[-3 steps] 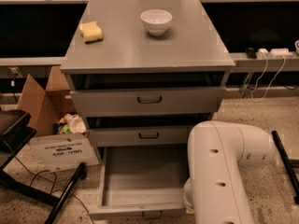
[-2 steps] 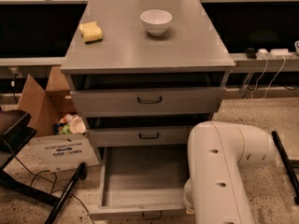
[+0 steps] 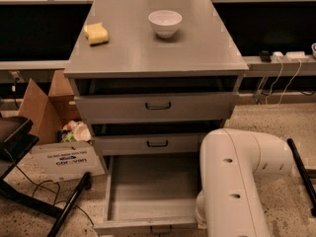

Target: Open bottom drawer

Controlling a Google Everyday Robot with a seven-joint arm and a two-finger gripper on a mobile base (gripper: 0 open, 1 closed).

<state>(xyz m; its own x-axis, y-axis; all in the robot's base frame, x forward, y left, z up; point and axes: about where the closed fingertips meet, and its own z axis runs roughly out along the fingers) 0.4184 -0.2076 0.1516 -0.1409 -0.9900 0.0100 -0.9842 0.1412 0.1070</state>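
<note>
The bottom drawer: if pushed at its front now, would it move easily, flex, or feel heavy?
The bottom drawer stands pulled out with a bare tray, so probably light to push. Its flat grey panels look rigid, so flexing seems unlikely. The gripper is partly in view; the white arm shows, lower right.

The bottom drawer (image 3: 148, 186) stands pulled out beneath the middle drawer (image 3: 148, 144) and top drawer (image 3: 157, 106). On the cabinet top (image 3: 158, 53) a bowl (image 3: 165, 22) sits right of a sponge (image 3: 96, 33). A cardboard box (image 3: 44, 112) lies left of the cabinet. My arm (image 3: 237, 181) is at the open drawer's right, and my gripper is partly in sight beside it.
</note>
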